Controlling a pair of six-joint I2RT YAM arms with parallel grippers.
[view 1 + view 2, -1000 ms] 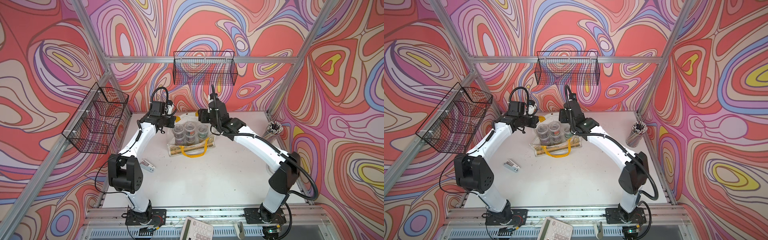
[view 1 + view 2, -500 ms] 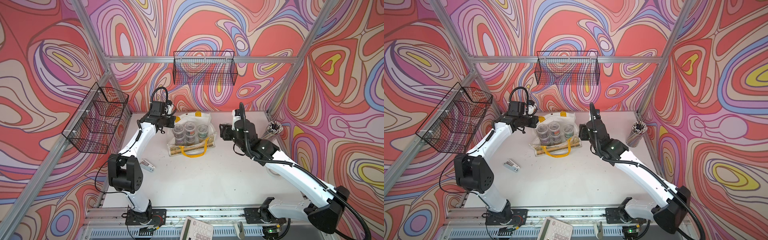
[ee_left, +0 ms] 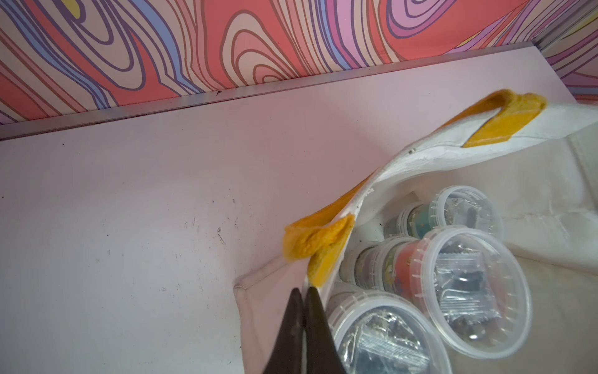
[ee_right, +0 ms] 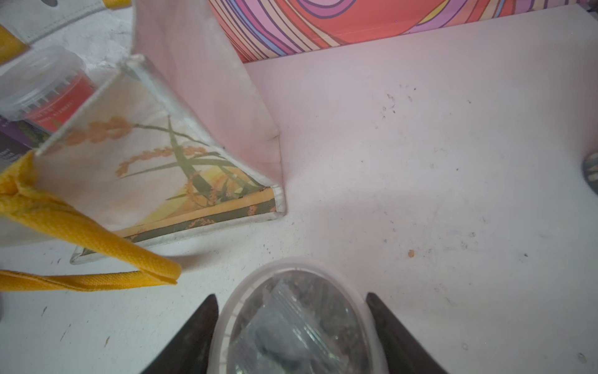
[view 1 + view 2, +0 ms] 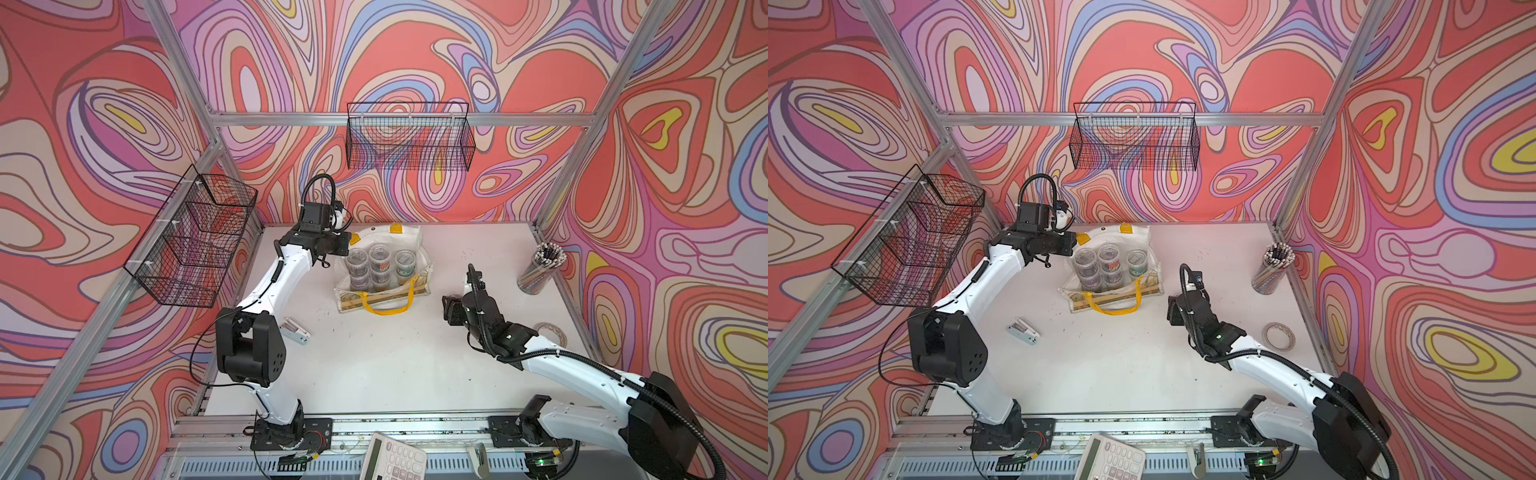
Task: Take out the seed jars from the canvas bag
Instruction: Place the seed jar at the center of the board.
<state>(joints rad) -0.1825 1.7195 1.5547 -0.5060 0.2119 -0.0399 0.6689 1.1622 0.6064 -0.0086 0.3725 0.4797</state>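
The white canvas bag point(image 5: 409, 239) point(image 5: 1138, 237) with yellow handles stands at the back middle of the table, its mouth open. Several clear lidded seed jars point(image 5: 379, 258) point(image 5: 1108, 255) point(image 3: 469, 291) stand inside it. My left gripper point(image 5: 347, 245) point(image 3: 304, 293) is shut on the bag's rim, just below a yellow tab point(image 3: 318, 243). My right gripper point(image 5: 451, 309) point(image 5: 1177, 311) point(image 4: 290, 295) is to the right of the bag's front corner, apart from the bag, and shut on one seed jar point(image 4: 297, 327). In both top views that jar is mostly hidden by the gripper.
A clear cup of pencils point(image 5: 540, 270) stands at the right edge, with a tape roll point(image 5: 550, 332) nearer the front. A small white stapler point(image 5: 295, 331) lies by the left arm. A calculator point(image 5: 392, 459) sits on the front rail. Wire baskets point(image 5: 409, 141) point(image 5: 195, 245) hang on the walls.
My right arm has drawn back from the bag's mouth to the front right, carrying a seed jar out. The left gripper has stayed on the bag's rim.
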